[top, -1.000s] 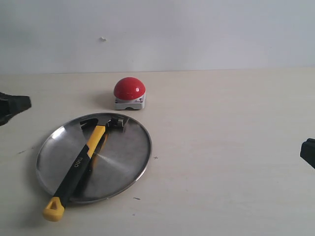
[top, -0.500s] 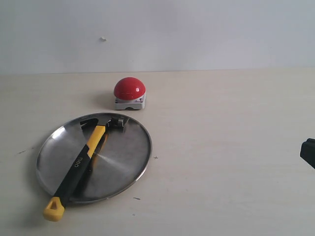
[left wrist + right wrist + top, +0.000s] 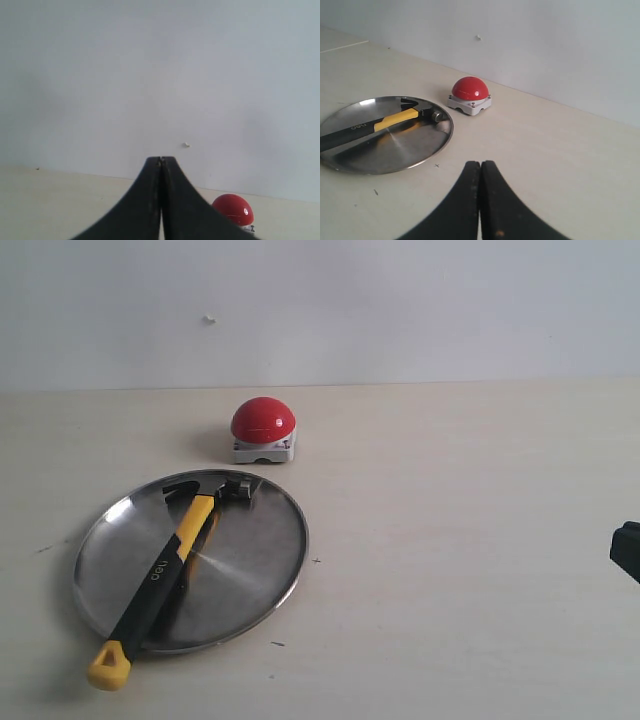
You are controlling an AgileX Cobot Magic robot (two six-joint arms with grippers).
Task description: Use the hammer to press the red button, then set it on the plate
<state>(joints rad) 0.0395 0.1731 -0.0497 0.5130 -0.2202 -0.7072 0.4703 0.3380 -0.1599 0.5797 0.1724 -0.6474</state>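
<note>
The left gripper (image 3: 161, 161) had withdrawn from the exterior view, closed and empty like the right gripper (image 3: 480, 165), leaving the yellow-and-black claw hammer (image 3: 165, 565) on the round silver plate (image 3: 255, 560), the task apparently done.

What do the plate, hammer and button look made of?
The plate looks like brushed metal: silvery, mirroring the handle. The hammer has a dark, probably steel head and a yellow-and-black grip, likely rubber or plastic. The red button seems glossy plastic, judging by its sharp highlight.
</note>
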